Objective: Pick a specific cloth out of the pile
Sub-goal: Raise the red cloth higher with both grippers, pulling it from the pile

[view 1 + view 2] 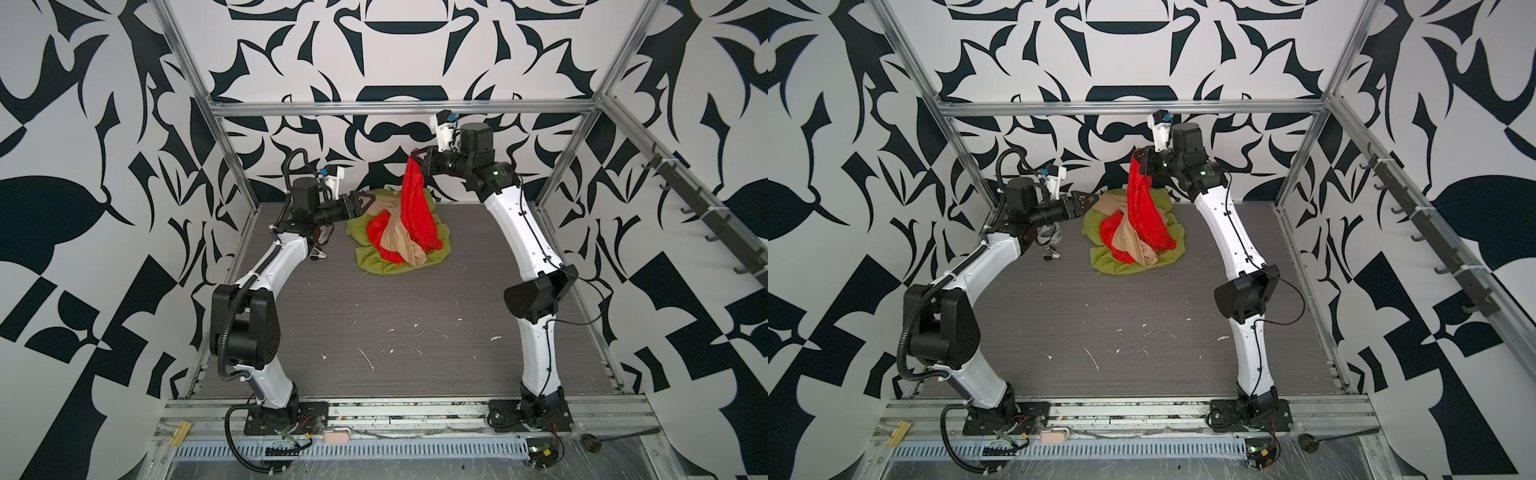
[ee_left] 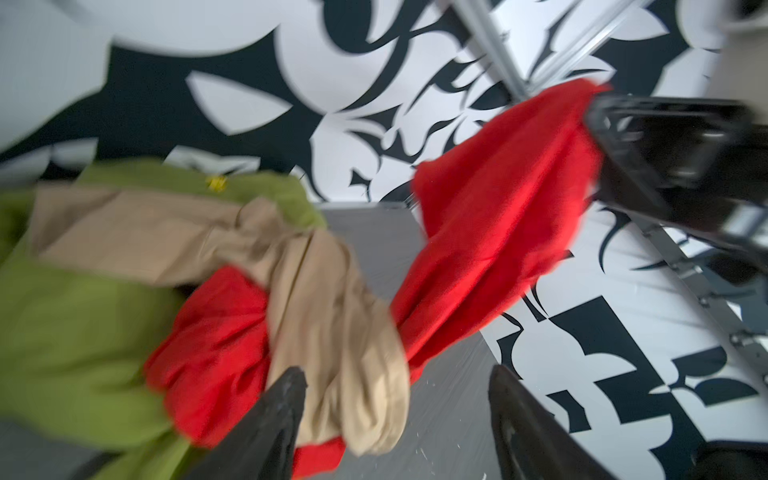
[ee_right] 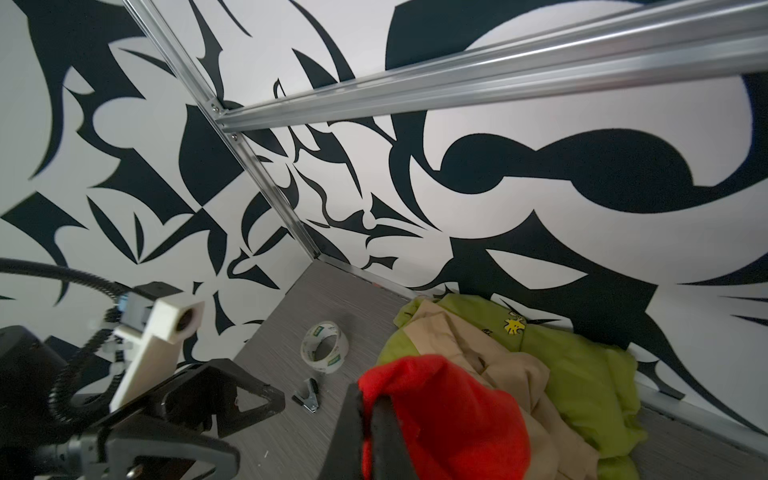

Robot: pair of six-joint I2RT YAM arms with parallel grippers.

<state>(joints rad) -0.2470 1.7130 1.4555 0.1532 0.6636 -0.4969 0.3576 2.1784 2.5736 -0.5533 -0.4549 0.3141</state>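
The pile (image 1: 361, 237) lies at the back of the table in both top views: a green cloth (image 1: 1100, 257) underneath and a beige cloth (image 1: 401, 243) across it. The red cloth (image 1: 415, 208) rises from it in a tall peak, also shown in the left wrist view (image 2: 498, 216). My right gripper (image 1: 415, 154) is shut on its top corner (image 3: 436, 399), high above the table. The red cloth's lower part stays on the green cloth, with the beige one draped over it. My left gripper (image 1: 368, 200) hovers open at the pile's left side, its fingers (image 2: 286, 399) holding nothing.
A tape roll (image 3: 325, 347) and a small metal clip (image 3: 307, 399) lie on the table left of the pile, under the left arm. The back wall and the metal frame posts (image 1: 232, 137) stand close behind the pile.
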